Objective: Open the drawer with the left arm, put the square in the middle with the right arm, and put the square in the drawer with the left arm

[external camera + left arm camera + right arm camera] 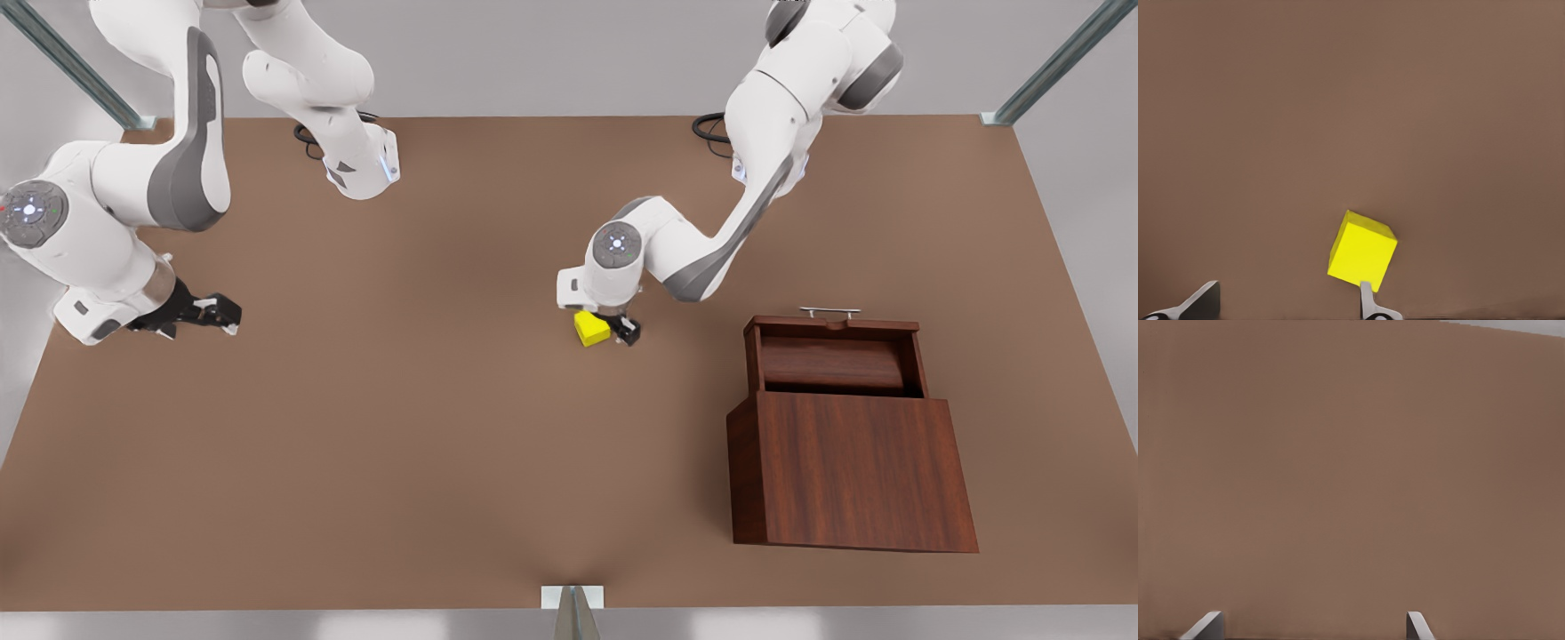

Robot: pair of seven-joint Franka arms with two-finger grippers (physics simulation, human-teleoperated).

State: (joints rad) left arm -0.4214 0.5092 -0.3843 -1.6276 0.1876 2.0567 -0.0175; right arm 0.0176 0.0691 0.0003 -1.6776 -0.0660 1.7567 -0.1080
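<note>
The yellow square [591, 329] lies on the brown tabletop near the middle [498, 373]. My left gripper [622, 331] hangs low right beside it, on the side toward the box. In the left wrist view the square [1361, 252] sits turned at an angle just past one fingertip [1367, 297], outside the gap; the left gripper [1286, 303] is open. The drawer [836, 360] stands pulled out of the wooden box [853, 471], its silver handle [829, 311] toward the back. My right gripper [218, 311] waits open at the front view's left, and shows as the right gripper [1313, 627] over bare table.
The box takes up the table's front right in the front view. Both arm bases [364, 169] stand along the back edge with cables beside them. A small metal bracket [573, 597] sits at the front edge. Open tabletop lies between the two grippers.
</note>
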